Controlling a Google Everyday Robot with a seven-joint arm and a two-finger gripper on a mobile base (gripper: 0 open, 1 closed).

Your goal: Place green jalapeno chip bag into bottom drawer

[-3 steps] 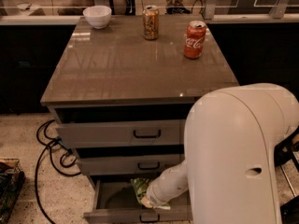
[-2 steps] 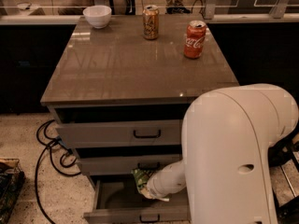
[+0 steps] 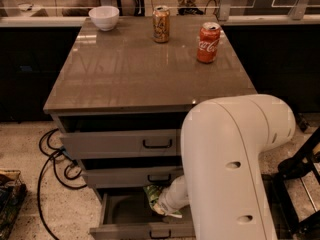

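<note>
Chip bag over the open drawer!
The end effector (image 3: 160, 205) grips the green jalapeno chip bag (image 3: 151, 192), holding it just above the pulled-out bottom drawer's (image 3: 122, 210) grey interior.

Smooth white arm shell (image 3: 225, 134), dark oval holes (image 3: 232, 165); tool (image 3: 163, 207) over the bottom drawer (image 3: 120, 210).

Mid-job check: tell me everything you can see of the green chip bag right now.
The green chip bag is a small crinkled packet, light green with a whitish edge low down; it looks like thin foil or plastic. Only part shows, as the arm's white wrist covers the rest. It sits at the end effector, over the right half of the open bottom drawer, just under the middle drawer's front. Whether it touches the drawer floor cannot be told.
</note>
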